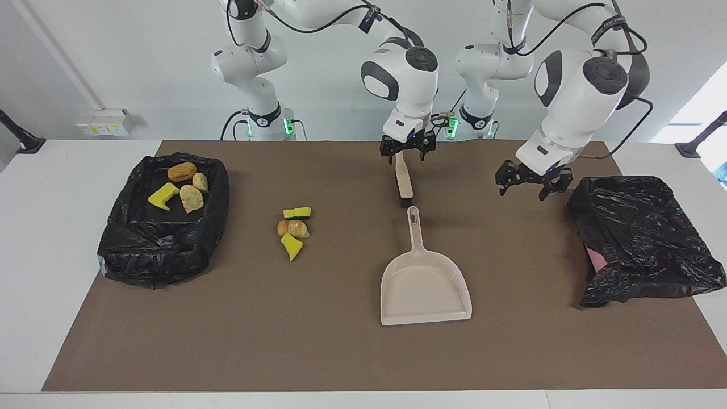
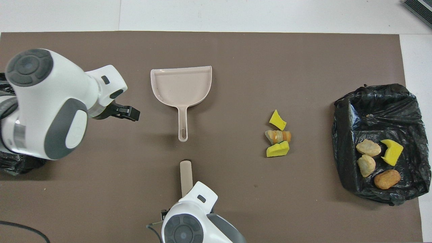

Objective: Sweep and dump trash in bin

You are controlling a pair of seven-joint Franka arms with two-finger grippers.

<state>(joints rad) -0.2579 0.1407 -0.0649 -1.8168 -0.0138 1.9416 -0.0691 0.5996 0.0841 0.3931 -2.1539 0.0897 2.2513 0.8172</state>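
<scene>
- Facing view: three loose pieces of trash (image 1: 293, 228) lie in a tight cluster on the mat. They are toward the right arm's end of the table from my right claw (image 1: 408, 149).
- Four more pieces (image 1: 183, 184) already sit in the black-lined bin (image 1: 164, 250), farther out toward that same end.
- My right claw hangs with its fingers spread wide over the handle end of the brush (image 1: 404, 182). The brush lies flat on the mat, and I grip nothing.
- The beige dustpan (image 1: 425, 287) lies just past the brush's bristle end, farther from me, with its handle pointing back at the brush.
- My left claw (image 1: 528, 184) hovers wide open and empty over bare mat, near a crumpled black bag (image 1: 642, 238) at the left arm's end. A bit of pink (image 1: 596, 258) shows at the bag's edge.
- Overhead, my own wrist covers the right claw's fingers, so only the facing view shows them spread.
- Overhead shows a clear gap between the brush (image 2: 186, 175) and the dustpan's (image 2: 182, 84) handle tip. My left arm hides most of the black bag (image 2: 17, 162) there.
- A brown mat (image 1: 284, 341) covers a white table (image 1: 45, 255), with a white wall and a socket box (image 1: 102, 122) by the robots' end.
</scene>
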